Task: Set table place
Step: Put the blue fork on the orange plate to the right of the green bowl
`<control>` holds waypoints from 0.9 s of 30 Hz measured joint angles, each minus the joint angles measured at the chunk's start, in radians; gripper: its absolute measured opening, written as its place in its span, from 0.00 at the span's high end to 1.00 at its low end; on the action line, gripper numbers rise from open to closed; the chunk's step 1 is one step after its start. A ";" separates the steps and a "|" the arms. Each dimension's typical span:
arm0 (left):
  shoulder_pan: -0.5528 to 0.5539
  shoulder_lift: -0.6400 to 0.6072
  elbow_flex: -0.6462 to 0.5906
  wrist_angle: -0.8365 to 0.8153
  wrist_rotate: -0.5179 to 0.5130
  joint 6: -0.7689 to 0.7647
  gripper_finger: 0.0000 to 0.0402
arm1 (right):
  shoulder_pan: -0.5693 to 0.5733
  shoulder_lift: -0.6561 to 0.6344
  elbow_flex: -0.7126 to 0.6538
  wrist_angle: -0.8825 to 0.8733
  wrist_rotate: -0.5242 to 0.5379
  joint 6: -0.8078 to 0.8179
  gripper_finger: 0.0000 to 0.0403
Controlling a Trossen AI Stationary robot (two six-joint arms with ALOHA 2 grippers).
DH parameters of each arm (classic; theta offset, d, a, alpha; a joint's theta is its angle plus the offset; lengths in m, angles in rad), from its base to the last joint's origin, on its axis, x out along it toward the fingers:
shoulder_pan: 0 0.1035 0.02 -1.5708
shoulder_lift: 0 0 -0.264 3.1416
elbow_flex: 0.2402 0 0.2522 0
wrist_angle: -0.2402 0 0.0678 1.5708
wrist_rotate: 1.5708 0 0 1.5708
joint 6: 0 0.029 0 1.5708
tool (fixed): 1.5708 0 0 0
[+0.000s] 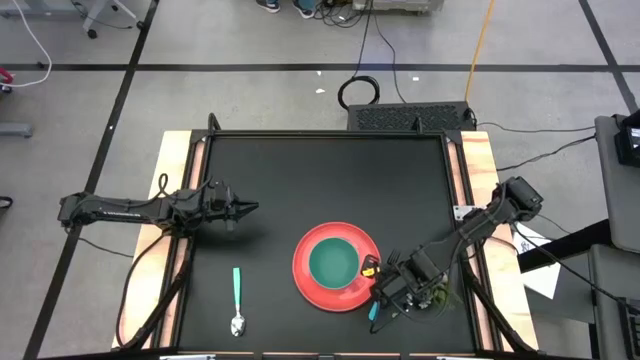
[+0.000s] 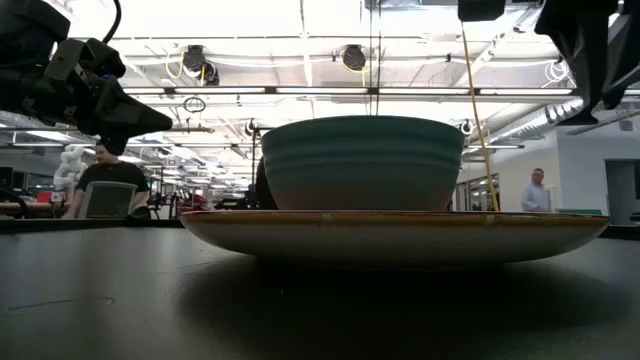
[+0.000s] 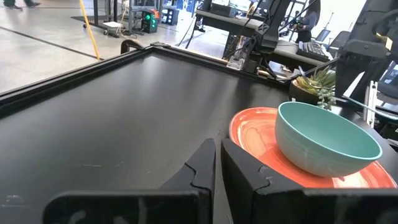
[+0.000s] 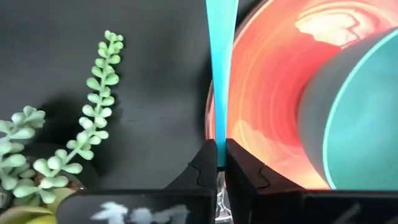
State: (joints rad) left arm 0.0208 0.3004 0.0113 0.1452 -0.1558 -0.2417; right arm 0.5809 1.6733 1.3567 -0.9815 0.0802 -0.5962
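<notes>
- Matte black table (image 1: 300,170) fills the high view; the red plate (image 1: 305,285) carries the green bowl (image 1: 333,263), the spoon (image 1: 238,300) lies apart, and the left gripper (image 1: 250,209) waits near the left edge.
- Low view: plate (image 2: 395,231) and bowl (image 2: 365,163) look glazed, rigid and breakable.
- Left wrist view: its fingers (image 3: 193,177) are pressed together, empty.
- Right wrist view: the right gripper (image 4: 219,163) pinches the fork's teal handle (image 4: 222,62) beside the plate rim and plant sprig (image 4: 93,93). That thin, smooth, light handle is probably slippery, best pinched mid-length.
</notes>
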 joint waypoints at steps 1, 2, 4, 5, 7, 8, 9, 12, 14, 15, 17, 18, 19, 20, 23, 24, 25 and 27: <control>0.000 0.000 0.000 0.000 0.000 0.000 0.92 | -0.002 0.000 0.000 0.000 0.000 -0.003 1.00; 0.000 0.000 0.000 0.000 0.000 0.000 0.92 | -0.004 0.000 0.000 0.001 0.000 -0.011 1.00; 0.000 0.000 0.000 0.000 0.000 0.000 0.92 | -0.005 0.000 0.000 0.003 -0.001 -0.023 1.00; 0.000 0.000 0.000 0.000 0.000 0.001 0.92 | -0.005 0.000 0.000 0.005 -0.001 -0.026 1.00; 0.000 0.000 0.000 0.000 0.000 0.001 0.92 | -0.005 0.000 0.000 0.005 -0.002 -0.042 1.00; 0.000 0.000 0.000 0.000 0.000 0.001 0.92 | -0.005 0.000 0.000 0.005 -0.002 -0.056 1.00; 0.000 0.000 0.000 0.000 0.000 0.001 0.92 | -0.005 0.000 0.000 0.005 -0.002 -0.072 1.00; 0.000 0.000 0.000 0.000 0.000 0.002 0.92 | -0.006 0.000 0.000 0.007 -0.002 -0.113 1.00; 0.000 0.000 0.000 0.000 0.000 0.002 0.92 | -0.010 0.000 0.000 0.007 -0.003 -0.139 0.99; 0.000 0.000 0.000 0.000 0.000 0.002 0.92 | -0.013 0.000 0.000 0.008 -0.003 -0.153 0.99; 0.000 0.000 0.000 0.000 0.000 0.002 0.92 | -0.024 0.000 0.000 0.008 -0.003 -0.191 0.99; 0.000 0.000 0.000 0.000 0.000 0.002 0.92 | -0.032 0.000 0.000 0.010 -0.003 -0.208 0.99; 0.000 0.000 0.000 0.000 0.000 0.002 0.92 | -0.041 0.000 0.000 0.014 -0.003 -0.223 0.99; 0.000 0.000 0.000 0.000 0.000 0.002 0.92 | -0.048 0.000 0.000 0.017 -0.003 -0.235 0.99; 0.000 0.000 0.000 0.000 0.000 0.002 0.92 | -0.069 0.000 -0.002 0.036 -0.003 -0.275 0.99; 0.000 0.000 0.000 0.000 0.000 0.002 0.92 | -0.075 0.000 -0.008 0.048 -0.003 -0.295 0.99; 0.000 0.000 0.000 0.000 0.000 0.002 0.92 | -0.078 0.000 -0.013 0.056 -0.007 -0.313 0.99; 0.000 0.000 0.000 -0.004 0.000 0.002 0.92 | -0.087 0.000 -0.029 0.078 -0.028 -0.343 0.99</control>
State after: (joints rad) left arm 0.0212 0.3004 0.0113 0.1414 -0.1562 -0.2398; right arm 0.4937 1.6733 1.3274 -0.9039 0.0518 -0.9389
